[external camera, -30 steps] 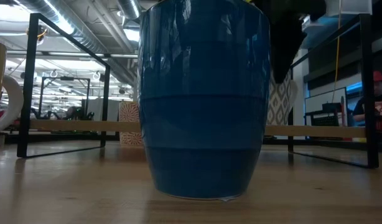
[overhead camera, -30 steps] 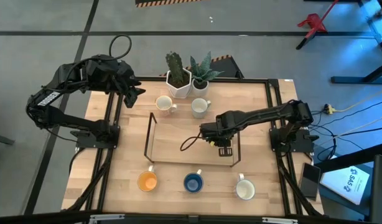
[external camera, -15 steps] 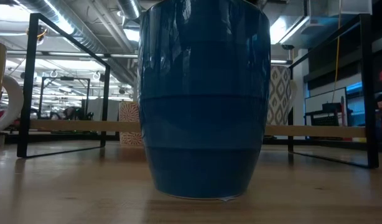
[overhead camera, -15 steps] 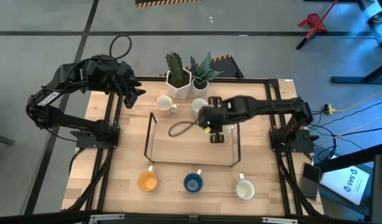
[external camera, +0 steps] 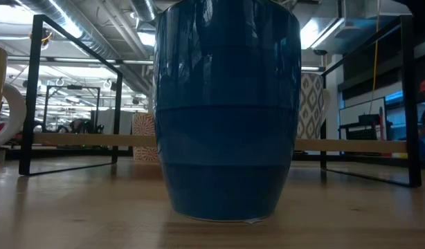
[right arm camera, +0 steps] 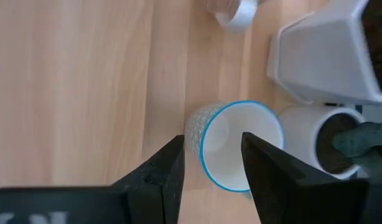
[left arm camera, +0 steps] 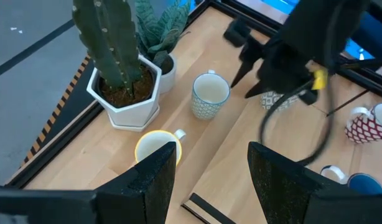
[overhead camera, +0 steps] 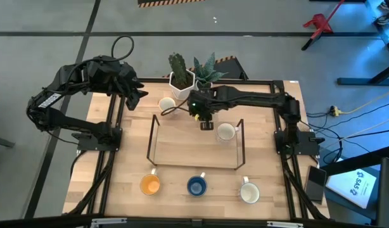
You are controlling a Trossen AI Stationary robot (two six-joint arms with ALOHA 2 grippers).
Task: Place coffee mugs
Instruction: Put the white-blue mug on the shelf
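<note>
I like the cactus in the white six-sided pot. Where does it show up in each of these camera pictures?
High view: the cactus pot stands at the table's far edge, near the middle.
Low view: not in it; the blue mug fills the middle of the picture.
Left wrist view: upper left.
Right wrist view: upper right corner, pot wall and soil.
Shared landmark: the smaller leafy plant pot right beside it.

A: Floor (overhead camera: pixel 258 25): grey concrete, crossed by dark lines; a red stand (overhead camera: pixel 319 25) is seen on it.

B: Ceiling (external camera: pixel 95 28): exposed pipes and strip lights are noted.
</note>
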